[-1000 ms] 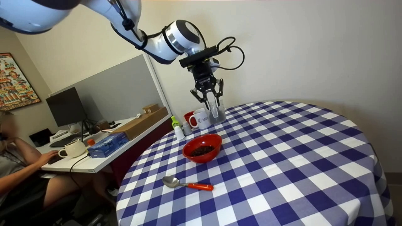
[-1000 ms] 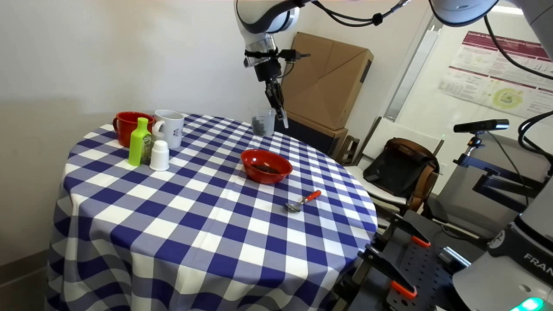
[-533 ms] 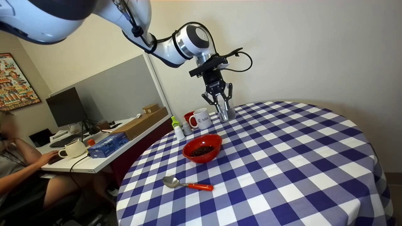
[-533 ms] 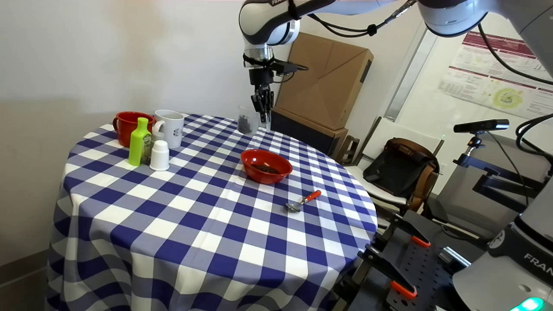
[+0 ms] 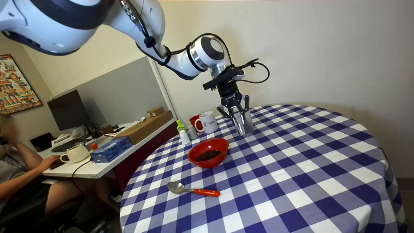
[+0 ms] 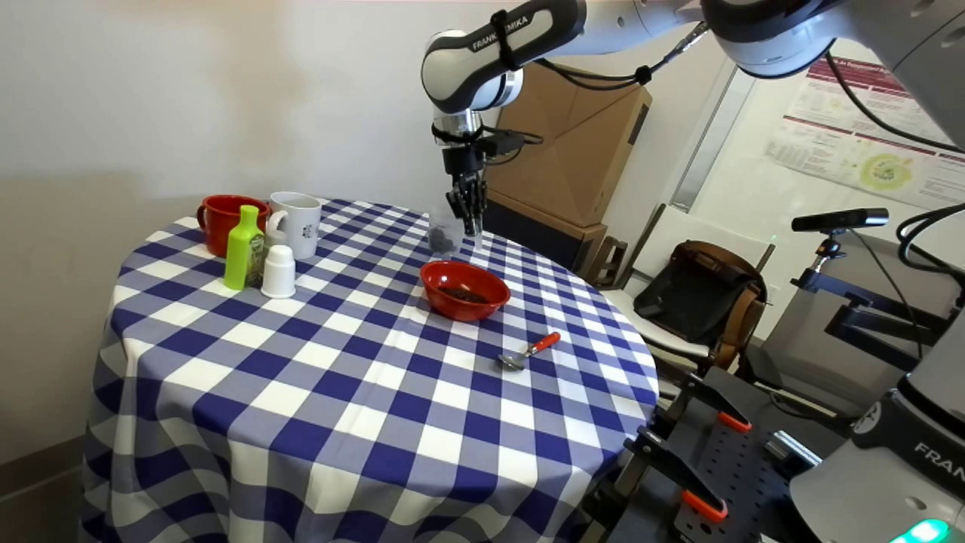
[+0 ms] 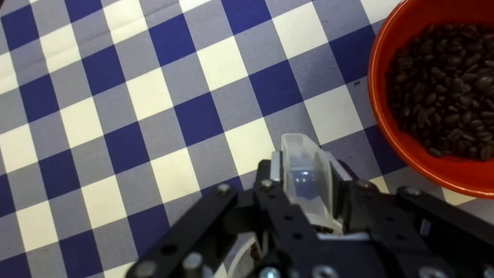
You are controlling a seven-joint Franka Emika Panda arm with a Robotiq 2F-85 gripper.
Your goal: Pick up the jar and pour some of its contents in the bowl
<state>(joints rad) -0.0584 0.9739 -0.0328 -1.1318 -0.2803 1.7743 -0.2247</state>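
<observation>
The jar (image 5: 248, 124) is clear and cylindrical, with a see-through handle and dark beans inside. My gripper (image 5: 238, 117) is shut on the jar's handle (image 7: 305, 173). The jar hangs roughly upright beside the gripper; the gap below it is hard to judge. In an exterior view the jar (image 6: 443, 240) shows just behind the bowl. In the wrist view the gripper hides most of its body; part of the rim (image 7: 240, 256) shows. The red bowl (image 5: 207, 164) stands on the table with dark beans in it, and also shows in the wrist view (image 7: 444, 172).
A spoon (image 5: 207, 193) with an orange handle lies in front of the bowl. A white mug (image 6: 303, 234), a red mug (image 6: 220, 226), a green bottle (image 6: 243, 253) and a small white container (image 6: 279, 273) stand grouped on the checked tablecloth (image 5: 284, 174).
My gripper has carried the jar away from above the mugs' side, rightward and down in one exterior picture. The jar now hangs lower, beside the bowl. The bowl and spoon have not moved.
</observation>
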